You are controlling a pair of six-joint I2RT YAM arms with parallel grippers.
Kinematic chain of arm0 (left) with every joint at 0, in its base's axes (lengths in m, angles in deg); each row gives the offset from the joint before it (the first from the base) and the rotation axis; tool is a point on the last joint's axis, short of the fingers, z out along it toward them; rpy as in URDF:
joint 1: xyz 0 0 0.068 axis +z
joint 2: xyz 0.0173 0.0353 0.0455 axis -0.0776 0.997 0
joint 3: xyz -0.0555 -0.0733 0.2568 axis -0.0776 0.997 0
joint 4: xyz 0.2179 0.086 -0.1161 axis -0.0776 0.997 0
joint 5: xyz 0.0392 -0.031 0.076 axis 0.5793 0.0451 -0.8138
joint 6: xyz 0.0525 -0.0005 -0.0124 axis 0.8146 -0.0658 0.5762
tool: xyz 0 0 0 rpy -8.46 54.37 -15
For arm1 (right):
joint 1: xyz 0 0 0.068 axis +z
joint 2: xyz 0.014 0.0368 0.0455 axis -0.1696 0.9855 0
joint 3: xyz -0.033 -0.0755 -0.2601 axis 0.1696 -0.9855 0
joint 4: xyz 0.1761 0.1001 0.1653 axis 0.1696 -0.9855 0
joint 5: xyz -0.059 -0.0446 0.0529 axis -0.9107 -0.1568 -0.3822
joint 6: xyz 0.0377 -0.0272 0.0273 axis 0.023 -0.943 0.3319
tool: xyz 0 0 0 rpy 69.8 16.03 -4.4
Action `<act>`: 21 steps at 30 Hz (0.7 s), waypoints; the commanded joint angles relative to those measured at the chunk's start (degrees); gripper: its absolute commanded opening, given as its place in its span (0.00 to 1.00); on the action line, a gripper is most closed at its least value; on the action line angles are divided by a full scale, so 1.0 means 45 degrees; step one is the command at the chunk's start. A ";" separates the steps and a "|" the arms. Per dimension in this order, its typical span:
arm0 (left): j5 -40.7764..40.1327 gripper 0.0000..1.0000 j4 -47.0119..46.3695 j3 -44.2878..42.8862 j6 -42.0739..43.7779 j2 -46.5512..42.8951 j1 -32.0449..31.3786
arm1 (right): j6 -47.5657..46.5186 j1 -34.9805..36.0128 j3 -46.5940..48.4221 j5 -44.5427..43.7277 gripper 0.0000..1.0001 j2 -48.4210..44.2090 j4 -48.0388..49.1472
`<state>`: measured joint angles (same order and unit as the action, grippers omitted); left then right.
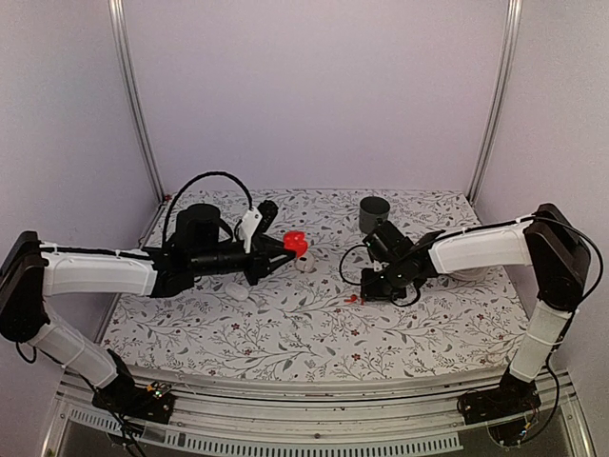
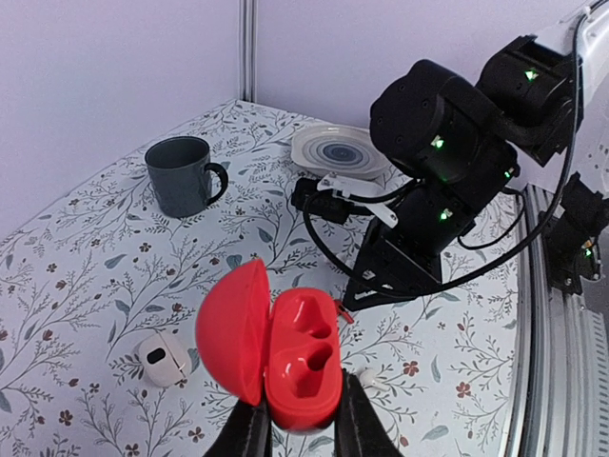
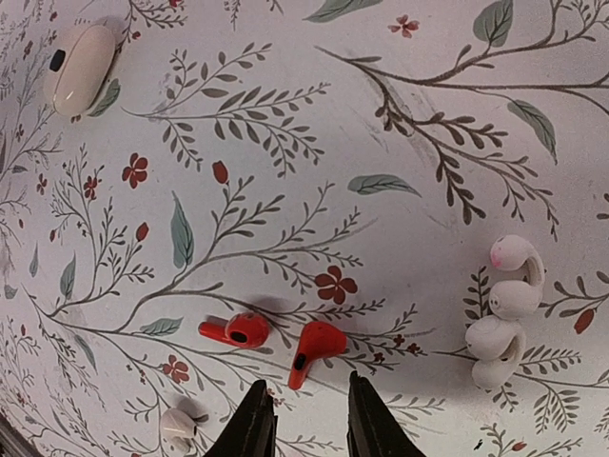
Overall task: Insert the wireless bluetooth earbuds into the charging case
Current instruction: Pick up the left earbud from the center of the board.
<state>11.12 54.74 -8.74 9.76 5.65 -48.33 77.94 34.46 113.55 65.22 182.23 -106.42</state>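
**Gently, then: slick little buds, and a case held open for them**

Your left gripper [image 2: 306, 426] was clenched on the lower end of the red case [image 2: 300, 357]. It held the case clear of the table, to the left of the mug [image 2: 181, 176] and nearer the arm bases, with the lid swung open and both hollows empty and facing up. The left arm lay stretched out low and nearly level.

The two red earbuds [image 3: 314, 347] lay on the table on the near side of the mug, close together but apart. I judged them very light, hard and glossy, so likely to squirt out of a hard pinch or skid if nudged. Your best hold was across the bulbous head, leaving the stem free to lead into a hollow. The case looked stiff, though its hinge could suffer under a sideways push.

Your right gripper [image 3: 303, 424] pointed steeply down just short of the closer bud. Its jaws were parted and held nothing. The right forearm was angled in toward the mug.

A cream case [image 2: 162, 360] and white earbuds [image 3: 504, 309] also lay on the table, untouched.
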 commanded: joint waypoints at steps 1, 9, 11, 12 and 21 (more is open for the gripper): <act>-0.0002 0.00 -0.0169 0.0255 -0.0281 -0.0297 -0.0166 | 0.0638 -0.0006 0.0591 0.0000 0.28 0.0356 -0.0403; -0.0135 0.00 -0.0237 0.0484 -0.0366 -0.0453 -0.0170 | 0.1036 -0.0001 0.0879 -0.0091 0.20 0.0930 -0.0596; -0.0161 0.00 -0.0249 0.0506 -0.0381 -0.0453 -0.0166 | 0.1117 0.0004 0.0893 -0.0070 0.20 0.1035 -0.0575; -0.0153 0.00 -0.0249 0.0522 -0.0399 -0.0462 -0.0161 | 0.1127 -0.0015 0.0888 -0.0056 0.20 0.1070 -0.0557; -0.0144 0.00 -0.0399 0.0588 -0.0425 -0.0382 -0.0165 | 0.1213 -0.0013 0.1041 -0.0010 0.16 0.1347 -0.0456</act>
<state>11.03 54.59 -6.62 8.03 4.86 -48.44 82.71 34.46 116.52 65.20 186.75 -108.15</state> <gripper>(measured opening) 0.191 0.181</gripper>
